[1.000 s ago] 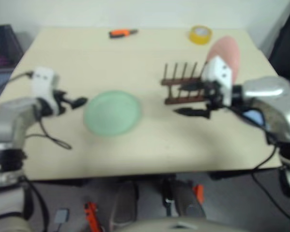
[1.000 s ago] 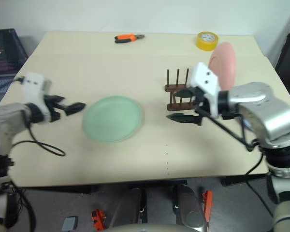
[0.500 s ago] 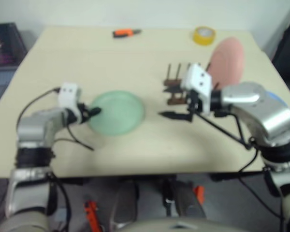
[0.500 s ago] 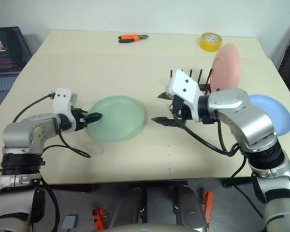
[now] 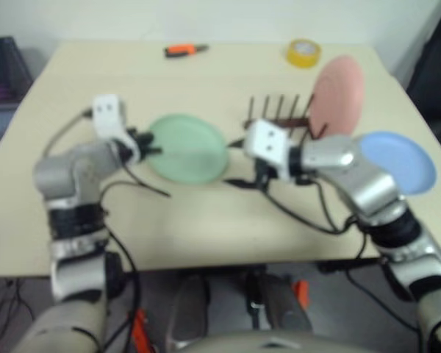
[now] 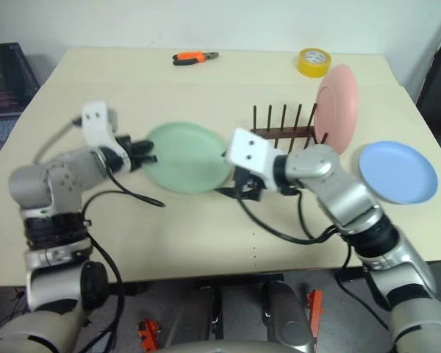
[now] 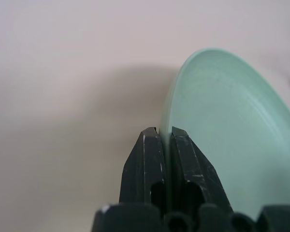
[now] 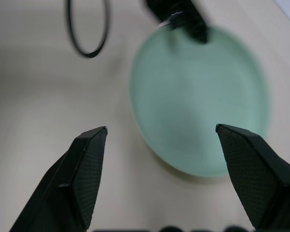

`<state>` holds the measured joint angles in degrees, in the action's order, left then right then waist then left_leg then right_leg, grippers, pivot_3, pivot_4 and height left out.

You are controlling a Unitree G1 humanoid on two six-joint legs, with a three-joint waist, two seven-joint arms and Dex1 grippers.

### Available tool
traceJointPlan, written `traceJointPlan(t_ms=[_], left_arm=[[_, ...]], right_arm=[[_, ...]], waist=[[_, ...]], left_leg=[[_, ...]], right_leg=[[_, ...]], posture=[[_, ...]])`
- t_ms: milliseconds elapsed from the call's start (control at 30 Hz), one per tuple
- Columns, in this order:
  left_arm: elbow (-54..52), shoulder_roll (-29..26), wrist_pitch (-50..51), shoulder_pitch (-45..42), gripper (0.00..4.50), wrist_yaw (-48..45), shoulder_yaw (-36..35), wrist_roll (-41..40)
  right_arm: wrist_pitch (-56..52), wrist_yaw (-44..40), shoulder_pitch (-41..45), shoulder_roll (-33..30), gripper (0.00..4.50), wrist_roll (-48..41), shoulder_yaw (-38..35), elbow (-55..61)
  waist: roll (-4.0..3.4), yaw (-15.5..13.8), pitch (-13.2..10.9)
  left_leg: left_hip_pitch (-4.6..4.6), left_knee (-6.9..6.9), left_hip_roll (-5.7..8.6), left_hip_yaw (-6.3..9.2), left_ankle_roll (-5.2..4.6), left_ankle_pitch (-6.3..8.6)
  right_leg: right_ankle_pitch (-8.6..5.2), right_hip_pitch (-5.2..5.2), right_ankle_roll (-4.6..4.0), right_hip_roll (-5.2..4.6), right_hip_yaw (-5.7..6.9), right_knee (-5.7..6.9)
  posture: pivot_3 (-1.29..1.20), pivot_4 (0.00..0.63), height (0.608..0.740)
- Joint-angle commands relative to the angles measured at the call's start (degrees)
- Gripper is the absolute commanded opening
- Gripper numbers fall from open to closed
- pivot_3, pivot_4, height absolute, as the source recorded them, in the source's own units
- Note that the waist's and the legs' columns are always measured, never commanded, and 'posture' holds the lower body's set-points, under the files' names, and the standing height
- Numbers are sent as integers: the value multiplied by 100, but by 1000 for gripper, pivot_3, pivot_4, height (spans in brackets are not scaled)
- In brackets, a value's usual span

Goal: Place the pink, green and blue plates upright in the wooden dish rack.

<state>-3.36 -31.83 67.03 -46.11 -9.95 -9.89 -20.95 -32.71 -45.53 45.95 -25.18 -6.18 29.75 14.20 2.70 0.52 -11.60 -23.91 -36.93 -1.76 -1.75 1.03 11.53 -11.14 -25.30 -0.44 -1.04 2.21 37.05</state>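
The green plate (image 6: 187,157) sits near the middle of the table (image 6: 132,243), and my left gripper (image 6: 148,152) has its two fingers pinched tight on the plate's left rim. In my left wrist view the thin mint edge runs straight between the black fingers (image 7: 146,164). The plate looks a little raised at the gripped side, though I cannot tell whether its far edge is touching the table.

My right gripper (image 6: 234,185) is just beside the plate's right edge, jaws spread wide and holding nothing; its wrist view looks across the plate between the two open fingers (image 8: 84,164).

Behind my right gripper stands the wooden dish rack (image 6: 283,132), with the pink plate (image 6: 336,107) upright at its right end. The blue plate (image 6: 397,173) lies flat on the table, to the right of the rack and nearer me.

Along the far edge of the table lie orange-handled pliers (image 6: 195,56) and a roll of yellow tape (image 6: 314,62).
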Motion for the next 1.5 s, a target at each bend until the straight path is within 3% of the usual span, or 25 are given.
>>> traceJointPlan(t_ms=[33, 267, 567, 667, 967, 1167, 1367, 1500], left_arm=[[-537, -341, 30, -269, 9, -122, 549, 292], [-887, -276, 465, -669, 9, -247, 572, 186], [-671, -40, 394, -990, 9, -160, 476, 269], [-606, 237, 470, -1115, 0, -90, 240, 184], [-476, 355, 521, -1126, 0, -122, 137, 212], [-434, 413, 589, -1264, 0, -245, 73, 147], [-375, 326, 660, -1514, 1909, -469, -118, 34], [-396, 480, 982, -1918, 3333, -441, -780, -294]], right_arm=[[679, 395, 231, 328, 3911, 714, 261, -435], [1465, 1184, 374, 1154, 3911, 1604, 360, -1769], [1718, 927, 290, 1195, 3911, 1906, 290, -1939], [1753, 989, 193, 1189, 3383, 2003, 279, -1942], [1867, 1225, 226, 1241, 147, 2264, 42, -2041], [1963, 1243, 248, 1197, 38, 2355, -43, -2083], [2234, 1235, 239, 1213, 0, 2339, -110, -2153], [2484, 1208, 306, 1269, 0, 2274, -143, -2262]], waist=[[-3, -5, 1], [-1, -3, 1], [-1, -12, 1], [-1, -12, 1], [-1, 1, 1], [-1, -2, 1], [-1, -1, 1], [-1, 5, 1]], left_leg=[[3, 1, 0, 0, 0, 0], [-2, -5, 0, 1, 0, -1], [-3, -5, 1, 5, -1, -1], [-3, -7, 1, 6, -1, -1], [0, -4, 2, 7, 0, -1], [-1, -5, 1, 8, 0, -1], [-1, -5, 2, 5, 0, -1], [-3, -5, 2, 6, 0, -1]], right_leg=[[-1, 1, -1, 0, -3, 0], [0, 0, 0, -7, -14, -2], [0, 1, 1, -8, -13, -3], [0, 1, 0, -7, -10, 1], [0, 0, 0, -8, -12, 0], [0, 1, 0, -8, -10, 0], [0, 1, 1, -8, -15, -1], [0, 0, 0, -8, -13, -2]], posture=[[0, 150, 740], [0, 150, 740], [0, 150, 740], [0, 150, 740], [0, 150, 740], [0, 150, 740], [0, 150, 740], [0, 150, 740]])
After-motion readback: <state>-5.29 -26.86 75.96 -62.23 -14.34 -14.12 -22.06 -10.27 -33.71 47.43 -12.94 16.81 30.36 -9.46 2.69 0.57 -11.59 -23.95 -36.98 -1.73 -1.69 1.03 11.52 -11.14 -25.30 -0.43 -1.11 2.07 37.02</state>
